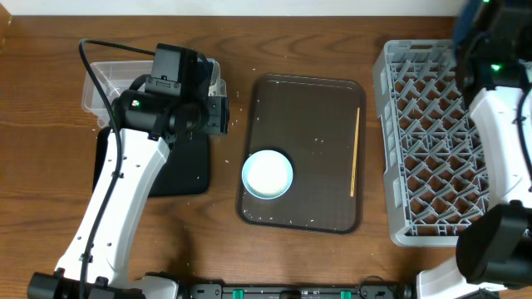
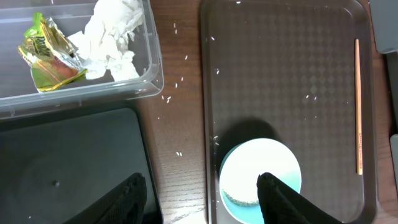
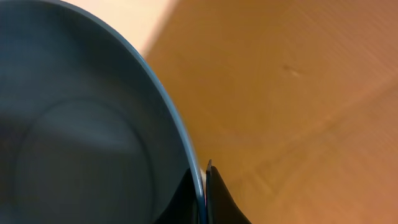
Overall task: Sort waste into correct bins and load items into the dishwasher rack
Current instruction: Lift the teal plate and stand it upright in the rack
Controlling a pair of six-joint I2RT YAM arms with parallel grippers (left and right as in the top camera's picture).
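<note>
One pale bowl [image 2: 261,171] on brown tray [image 2: 280,62]; left end effector [image 2: 205,199] released beside it, right end effector [image 3: 200,186] clenched on blue bowl [image 3: 81,124] rim.

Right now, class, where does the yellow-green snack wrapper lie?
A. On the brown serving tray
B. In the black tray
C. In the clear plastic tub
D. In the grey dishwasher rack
C: the left wrist view shows the snack wrapper inside the clear plastic tub, beside the crumpled white napkins.
</note>
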